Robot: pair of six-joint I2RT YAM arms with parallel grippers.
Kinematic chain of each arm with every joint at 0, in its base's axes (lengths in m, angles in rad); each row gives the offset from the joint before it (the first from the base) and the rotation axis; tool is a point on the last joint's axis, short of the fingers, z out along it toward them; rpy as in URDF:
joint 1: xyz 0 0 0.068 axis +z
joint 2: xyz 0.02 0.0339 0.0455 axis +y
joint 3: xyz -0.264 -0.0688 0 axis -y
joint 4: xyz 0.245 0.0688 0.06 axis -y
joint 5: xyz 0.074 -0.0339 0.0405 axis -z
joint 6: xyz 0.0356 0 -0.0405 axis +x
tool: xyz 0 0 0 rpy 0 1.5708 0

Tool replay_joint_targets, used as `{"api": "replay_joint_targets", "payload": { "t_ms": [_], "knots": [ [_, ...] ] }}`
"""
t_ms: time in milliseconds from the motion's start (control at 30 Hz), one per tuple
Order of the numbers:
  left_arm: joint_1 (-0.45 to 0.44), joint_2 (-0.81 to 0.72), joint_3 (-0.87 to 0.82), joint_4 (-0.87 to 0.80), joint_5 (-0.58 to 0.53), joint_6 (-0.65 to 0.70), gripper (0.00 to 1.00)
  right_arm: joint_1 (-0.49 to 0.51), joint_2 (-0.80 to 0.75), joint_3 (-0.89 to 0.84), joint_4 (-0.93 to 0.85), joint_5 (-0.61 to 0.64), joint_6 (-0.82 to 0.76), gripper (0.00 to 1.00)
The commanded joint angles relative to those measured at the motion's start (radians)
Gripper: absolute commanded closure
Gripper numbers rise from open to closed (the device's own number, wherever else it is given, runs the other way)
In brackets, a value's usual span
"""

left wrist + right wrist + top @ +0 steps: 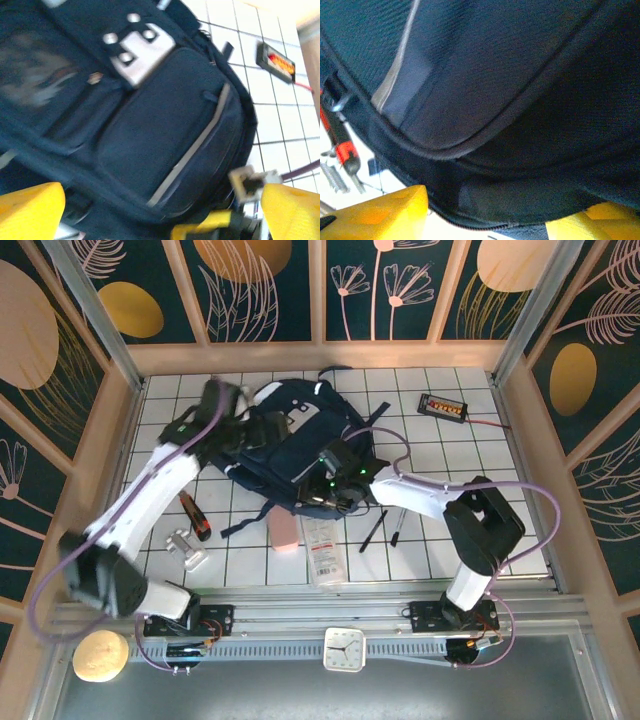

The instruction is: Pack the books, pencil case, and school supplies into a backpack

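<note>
I am looking at the left gripper [228, 400] hovering over the far left corner of the backpack [290, 445]. In its wrist view the yellow fingers [30, 210] are standing wide apart, with nothing between them but the navy front pocket below. I judge that spread is meant to let it come down on the fabric and catch a flap or a zipper edge. The right gripper [335, 488] is sitting at the bag's near edge, and its wrist view is showing the dark hem running between its two fingers [380, 212], which are apart. Whether they are actually pinching that hem I cannot tell. I am reading that arm as steadying or lifting the near edge while the other one works on the opening. The backpack is lying flat in the middle of the tiled table [500, 510]. The pink pencil case [285, 532], the white booklet [322, 550] and the two pens [375, 530] are lying on the tiles just in front of it, within easy reach and not yet packed.
</note>
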State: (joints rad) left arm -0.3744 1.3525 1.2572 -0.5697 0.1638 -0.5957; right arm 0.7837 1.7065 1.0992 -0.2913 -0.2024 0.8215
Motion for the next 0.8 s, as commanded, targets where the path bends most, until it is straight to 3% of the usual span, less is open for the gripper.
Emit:
{"api": "replay_joint_targets", "payload": {
  "t_ms": [0, 100, 200, 533, 667, 767],
  "knots": [
    [0.064, -0.039, -0.233, 0.138, 0.099, -0.189, 0.01, -0.054, 0.009, 0.015, -0.001, 0.052, -0.013, 0.37],
    [0.107, -0.060, -0.427, 0.357, 0.202, -0.334, 0.07, -0.062, 0.019, 0.056, -0.026, 0.061, -0.040, 0.37],
    [0.114, -0.035, -0.519, 0.526, 0.250, -0.447, 0.12, -0.066, 0.024, 0.072, -0.035, 0.057, -0.054, 0.37],
    [0.115, 0.158, -0.559, 0.731, 0.273, -0.557, 0.18, -0.074, 0.033, 0.090, -0.049, 0.046, -0.059, 0.38],
    [0.114, 0.257, -0.519, 0.786, 0.308, -0.567, 0.32, -0.085, 0.032, 0.102, -0.065, 0.044, -0.064, 0.38],
    [0.115, 0.278, -0.514, 0.798, 0.310, -0.567, 0.57, -0.094, 0.028, 0.113, -0.068, 0.045, -0.075, 0.38]
  ]
}}
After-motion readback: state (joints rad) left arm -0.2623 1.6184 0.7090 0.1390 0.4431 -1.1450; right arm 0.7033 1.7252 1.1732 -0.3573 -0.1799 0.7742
